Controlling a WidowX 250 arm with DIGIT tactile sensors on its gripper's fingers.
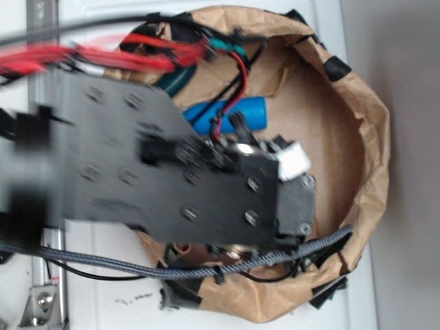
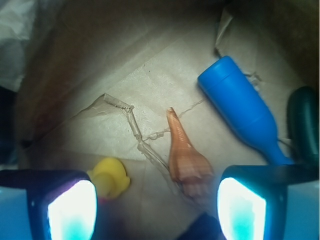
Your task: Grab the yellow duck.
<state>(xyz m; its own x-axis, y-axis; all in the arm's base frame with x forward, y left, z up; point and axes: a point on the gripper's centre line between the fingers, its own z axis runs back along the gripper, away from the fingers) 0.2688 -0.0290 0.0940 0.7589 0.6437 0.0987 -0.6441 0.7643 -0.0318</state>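
Here tool (image 2: 157,205) open, 2 fingers (image 2: 72,207) spread wide, nothing between them. Arm reaches down into paper bag (image 1: 375,137), so tool hangs over bag floor. Duck (image 2: 111,176) lies on floor just beside left finger, partly hidden by it, not centred in gap. Shell (image 2: 186,157) lies nearer middle, close to right finger. Bottle (image 2: 240,107) lies on its side further right; dark green thing (image 2: 303,120) at edge. Judgement: tool must shift toward duck before closing, else shell gets caught.

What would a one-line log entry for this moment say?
gripper: open, over bag | yellow duck: ungrasped, beside one finger | seashell: between jaws | blue bottle: lying flat
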